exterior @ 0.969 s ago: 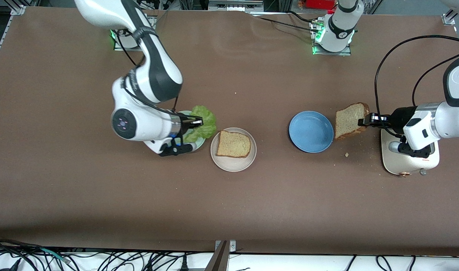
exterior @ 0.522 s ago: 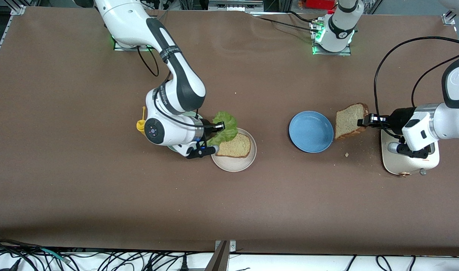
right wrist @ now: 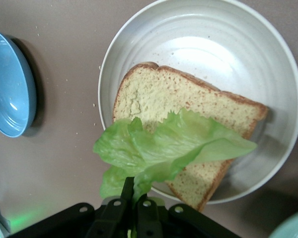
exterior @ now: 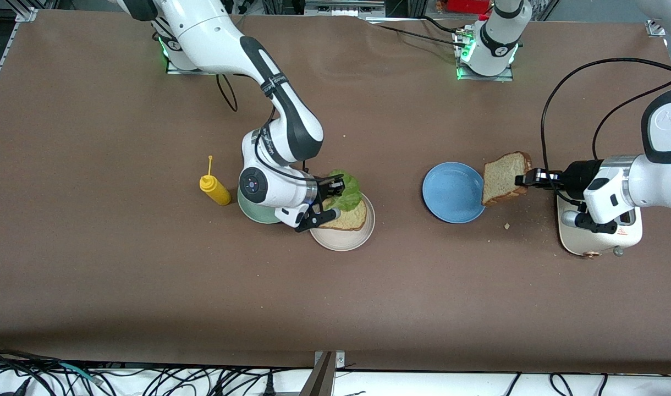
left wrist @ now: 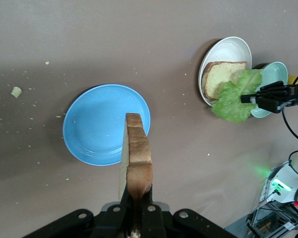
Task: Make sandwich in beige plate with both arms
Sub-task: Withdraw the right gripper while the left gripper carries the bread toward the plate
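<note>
The right gripper (exterior: 335, 187) pinched the lettuce leaf (exterior: 347, 197) over the bread (on the beige plate (exterior: 344, 237)); the left gripper (exterior: 521, 180) squeezed another bread slice (exterior: 502, 177) above the blue plate (exterior: 451, 192).

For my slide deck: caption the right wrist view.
Right gripper holds a lettuce leaf over the bread slice on the beige plate.

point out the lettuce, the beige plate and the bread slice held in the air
lettuce (right wrist: 164, 148), right wrist view, middle of the leaf
beige plate (exterior: 344, 239), front view, bare rim nearest the camera
held bread slice (exterior: 503, 177), front view, middle of its flat face
</note>
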`<state>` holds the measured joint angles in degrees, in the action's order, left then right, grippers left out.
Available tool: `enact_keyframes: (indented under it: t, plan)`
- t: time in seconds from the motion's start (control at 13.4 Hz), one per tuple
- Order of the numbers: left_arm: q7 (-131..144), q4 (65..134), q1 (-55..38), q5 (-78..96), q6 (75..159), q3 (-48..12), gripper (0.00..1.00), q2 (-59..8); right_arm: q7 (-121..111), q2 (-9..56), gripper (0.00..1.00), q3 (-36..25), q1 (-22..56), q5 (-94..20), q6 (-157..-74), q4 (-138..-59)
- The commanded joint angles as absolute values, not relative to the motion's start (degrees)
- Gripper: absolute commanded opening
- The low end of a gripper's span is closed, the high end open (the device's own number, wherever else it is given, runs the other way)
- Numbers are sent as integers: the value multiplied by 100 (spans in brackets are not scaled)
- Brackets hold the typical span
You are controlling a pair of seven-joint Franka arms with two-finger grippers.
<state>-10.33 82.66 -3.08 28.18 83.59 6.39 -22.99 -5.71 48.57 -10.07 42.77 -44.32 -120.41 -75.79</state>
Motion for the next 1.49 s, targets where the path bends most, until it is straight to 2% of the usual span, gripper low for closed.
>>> enact_keyframes:
  t: [0.0, 0.07, 0.15, 0.3, 0.75, 1.42]
  plan:
    - [-967, 8174, -325, 3198, 8262, 659, 0, -2434, -896, 4922, 0, -1028, 4350, -4632, -12531, -7620]
    - [-967, 8174, -386, 3304, 8262, 659, 0, -2487, -914, 4913, 0, -1028, 4359, -4632, -12533, -7629]
    - [-975, 8174, -422, 3409, 8262, 659, 0, -2540, -1027, 4913, 25, -1028, 4351, -4623, -12533, -7638]
    - [-967, 8165, -544, 3742, 8279, 659, 0, -2741, -1090, 4913, 100, -1028, 4342, -4553, -12533, -7629]
    - [-257, 7911, -1177, 4341, 8726, 668, 0, -3216, -1503, 4650, 100, -1133, 4131, -4509, -12085, -7638]
    - [229, 7893, -2380, 4922, 10211, 659, 0, -3638, -1503, 3789, 100, -2503, 4140, -3360, -10057, -7638]
